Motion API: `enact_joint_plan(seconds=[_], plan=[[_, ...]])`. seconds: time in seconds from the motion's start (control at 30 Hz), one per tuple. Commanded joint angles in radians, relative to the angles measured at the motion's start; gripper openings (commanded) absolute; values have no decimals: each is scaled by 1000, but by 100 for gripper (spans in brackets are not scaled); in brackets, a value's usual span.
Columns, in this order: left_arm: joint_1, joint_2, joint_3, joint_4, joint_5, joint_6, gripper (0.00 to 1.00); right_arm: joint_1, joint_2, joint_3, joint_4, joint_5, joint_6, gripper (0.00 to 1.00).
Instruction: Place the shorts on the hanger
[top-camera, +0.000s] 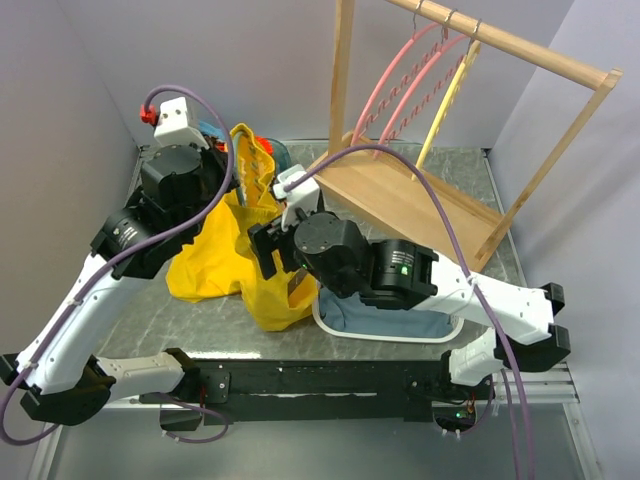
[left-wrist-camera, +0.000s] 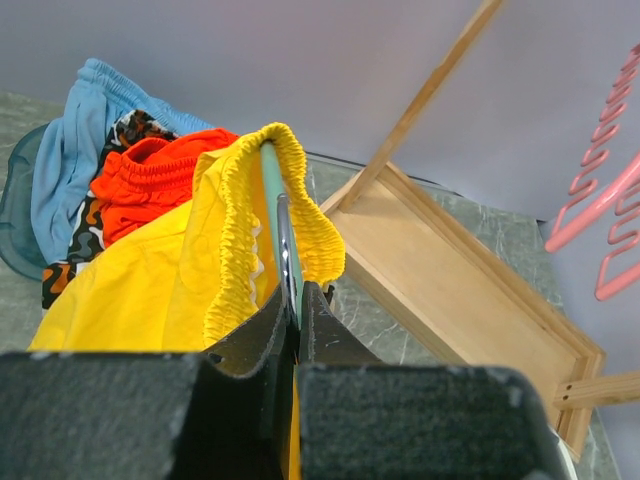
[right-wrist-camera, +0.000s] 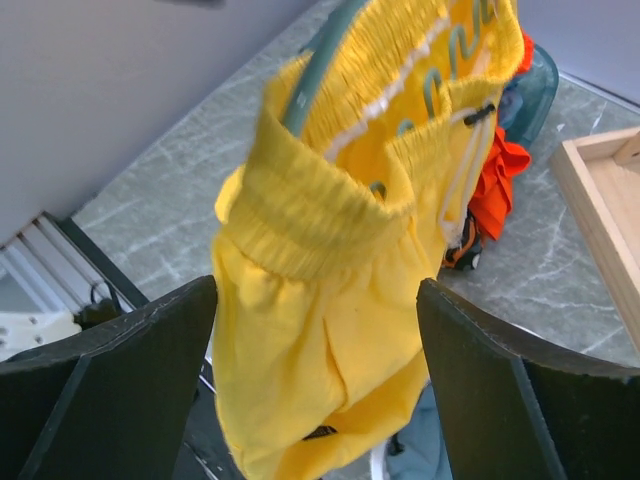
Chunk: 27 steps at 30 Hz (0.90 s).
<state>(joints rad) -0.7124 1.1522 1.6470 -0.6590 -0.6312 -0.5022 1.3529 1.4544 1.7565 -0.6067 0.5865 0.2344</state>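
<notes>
A: Obs: left gripper (left-wrist-camera: 298, 305) clenched on the metal neck of the teal-green arched plastic hanger (left-wrist-camera: 268, 170). The right gripper (right-wrist-camera: 315, 290) is spread wide, grasping nothing.

B: And the bright yellow soft-fabric shorts (right-wrist-camera: 300, 350)?

A: Elastic waistband (right-wrist-camera: 320, 215) is threaded over the hanger and the legs sag to the grey marbled table (top-camera: 150, 320). Far shoulder: cannot tell. Advice: keep the left arm rigid while the right pinches the slack waistband and seats it evenly.

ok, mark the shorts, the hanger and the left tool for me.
shorts (right-wrist-camera: 320, 330), right wrist view, front fabric below the waistband.
hanger (right-wrist-camera: 316, 62), right wrist view, teal arm above the waistband.
left tool (left-wrist-camera: 297, 300), left wrist view, between fingertips clamping the hanger's metal part.
</notes>
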Motion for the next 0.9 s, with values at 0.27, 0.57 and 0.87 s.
enact_joint_plan(seconds=[0.27,0.57,0.87], plan=[[-18,18,-15,157,-56,-73,1,31,178,184,-188,148,126,81],[-38,38,-29,167,-58,-90,1,25,190,159,-186,210,146,63],[-39,-2,-10,144,30,-90,1,-49,63,-49,-94,147,134,0]])
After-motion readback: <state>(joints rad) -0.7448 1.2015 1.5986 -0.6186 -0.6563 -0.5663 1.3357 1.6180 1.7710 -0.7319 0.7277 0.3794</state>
